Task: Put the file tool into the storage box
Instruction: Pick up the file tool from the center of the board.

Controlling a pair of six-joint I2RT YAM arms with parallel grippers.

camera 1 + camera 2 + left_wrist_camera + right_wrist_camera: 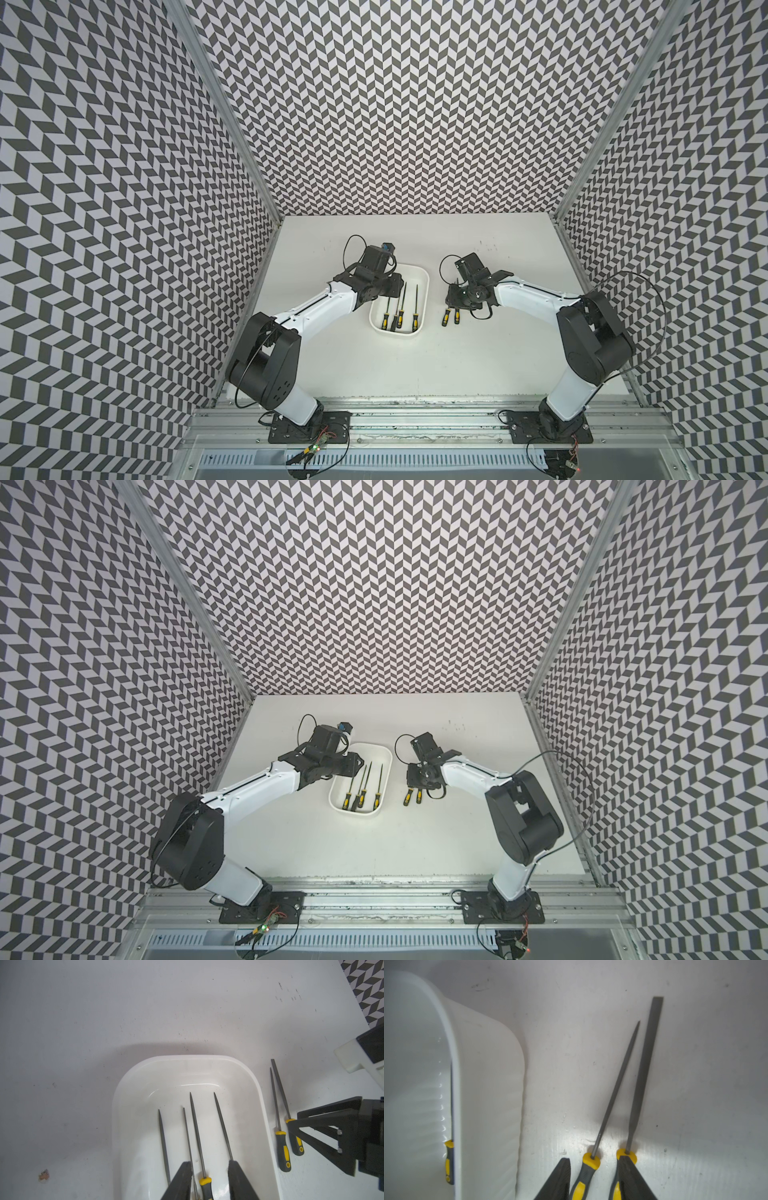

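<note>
The white storage box (415, 276) (378, 756) lies mid-table with several yellow-and-black-handled files (197, 1132) in it, tips toward the back. My left gripper (209, 1164) hangs just over the box, open. One file's handle lies in the box below its fingers (182, 1180). Two more files (445, 316) (419, 796) lie on the table just right of the box. My right gripper (593, 1160) is down at them, open, straddling the handle of the pointed file (616, 1088) with a gap on each side. One finger lies over the handle of the flat file (645, 1064).
The left arm's wrist (376, 278) covers the box's left rim. The right arm's wrist (473, 286) sits above the shafts of the two table files. Patterned walls (415, 124) close the white table on three sides; a metal rail (415, 409) runs along the front.
</note>
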